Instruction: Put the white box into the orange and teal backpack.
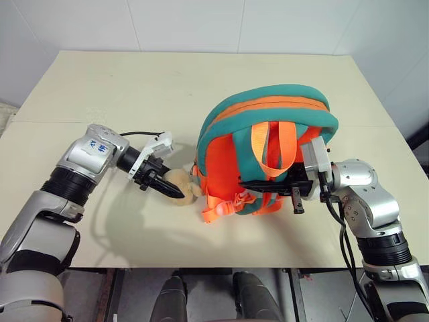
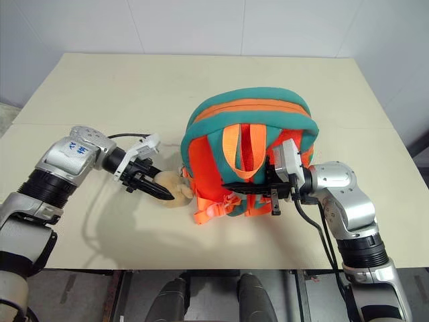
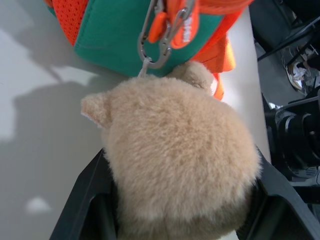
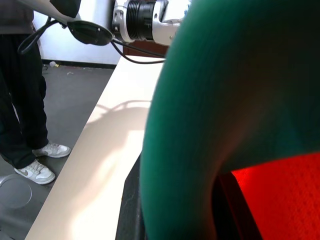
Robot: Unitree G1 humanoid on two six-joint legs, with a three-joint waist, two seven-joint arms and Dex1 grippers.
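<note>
The orange and teal backpack [image 1: 268,121] stands upright in the middle of the table, straps facing me. Its tan plush bear [image 1: 188,192] lies on the table at its lower left, clipped on by a metal carabiner [image 3: 159,47]. My left gripper [image 1: 171,189] points down and to the right, its black fingers [image 3: 85,200] closed on both sides of the bear. My right gripper [image 1: 258,184] reaches in level from the right and is shut on a teal shoulder strap [image 4: 200,125] about halfway up the pack. The white box is out of view.
The cream table [image 1: 134,87] reaches back to a white wall. A person's legs in dark trousers and white shoes [image 4: 22,110] stand on the floor beyond the table's front edge. Orange webbing and buckles [image 1: 218,209] hang at the pack's base.
</note>
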